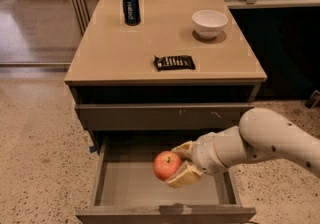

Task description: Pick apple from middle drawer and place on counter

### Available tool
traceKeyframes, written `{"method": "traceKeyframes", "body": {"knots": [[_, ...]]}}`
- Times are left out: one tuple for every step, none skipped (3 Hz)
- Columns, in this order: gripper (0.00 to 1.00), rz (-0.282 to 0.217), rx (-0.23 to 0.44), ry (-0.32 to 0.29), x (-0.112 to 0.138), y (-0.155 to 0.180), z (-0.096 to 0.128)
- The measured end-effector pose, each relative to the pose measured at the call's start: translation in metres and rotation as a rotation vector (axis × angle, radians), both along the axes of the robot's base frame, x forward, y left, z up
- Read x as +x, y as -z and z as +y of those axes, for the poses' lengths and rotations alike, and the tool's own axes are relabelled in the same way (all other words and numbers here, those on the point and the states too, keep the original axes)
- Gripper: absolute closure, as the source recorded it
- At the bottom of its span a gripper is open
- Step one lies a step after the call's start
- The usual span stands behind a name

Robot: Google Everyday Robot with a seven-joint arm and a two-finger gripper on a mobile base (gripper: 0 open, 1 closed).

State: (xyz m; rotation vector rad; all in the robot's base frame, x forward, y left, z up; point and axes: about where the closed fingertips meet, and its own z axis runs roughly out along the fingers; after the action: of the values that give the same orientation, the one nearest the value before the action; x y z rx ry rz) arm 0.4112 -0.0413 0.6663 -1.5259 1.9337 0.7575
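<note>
The apple (166, 165) is small, round and red-orange with a short stem. My gripper (181, 165) is shut on the apple and holds it above the floor of the open middle drawer (125, 188), near the drawer's middle. The white arm reaches in from the right. The tan counter (110, 53) is the cabinet's top, above and behind the gripper.
On the counter stand a dark blue can (131, 6) at the back left, a white bowl (209, 22) at the back right and a black snack bar (173, 62) near the front. A closed drawer front with pale scratch marks (165, 116) sits above the open drawer. Speckled floor (35, 148) surrounds the cabinet.
</note>
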Motion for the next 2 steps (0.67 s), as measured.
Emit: {"method": "traceKeyframes", "body": {"knots": [[1.00,-0.102,-0.037,0.093,0.008,-0.148,-0.055],[1.00,-0.133,-0.124,0.128,0.008,-0.242,-0.078]]}}
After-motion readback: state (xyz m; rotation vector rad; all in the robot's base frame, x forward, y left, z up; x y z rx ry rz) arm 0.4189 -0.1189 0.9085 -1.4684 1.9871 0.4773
